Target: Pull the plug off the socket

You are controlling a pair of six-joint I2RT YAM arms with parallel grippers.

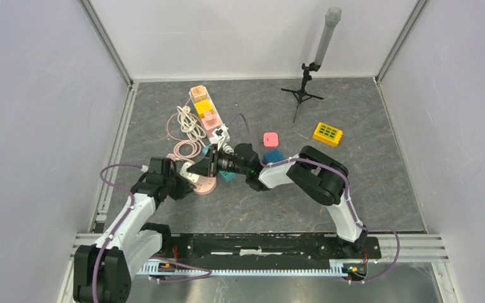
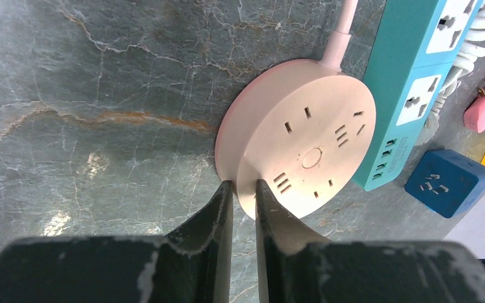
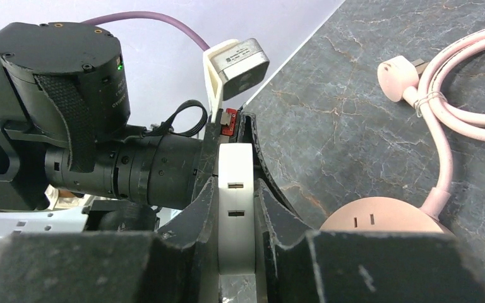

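Clamping the right gripper (image 3: 233,158) tight on the white plug (image 3: 235,208), a flat-sided block showing two small slots, holding it just beside the round pink socket (image 2: 303,145). Pinching that socket's rim with the left gripper (image 2: 241,189). Lying just beyond the socket: teal power strip (image 2: 410,76), blue cube adapter (image 2: 445,180).

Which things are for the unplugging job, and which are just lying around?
For the job: white plug, pink round socket, left pincer, right pincer.
Just lying about: blue power strip, blue cube, pink adapter, yellow block, tripod.
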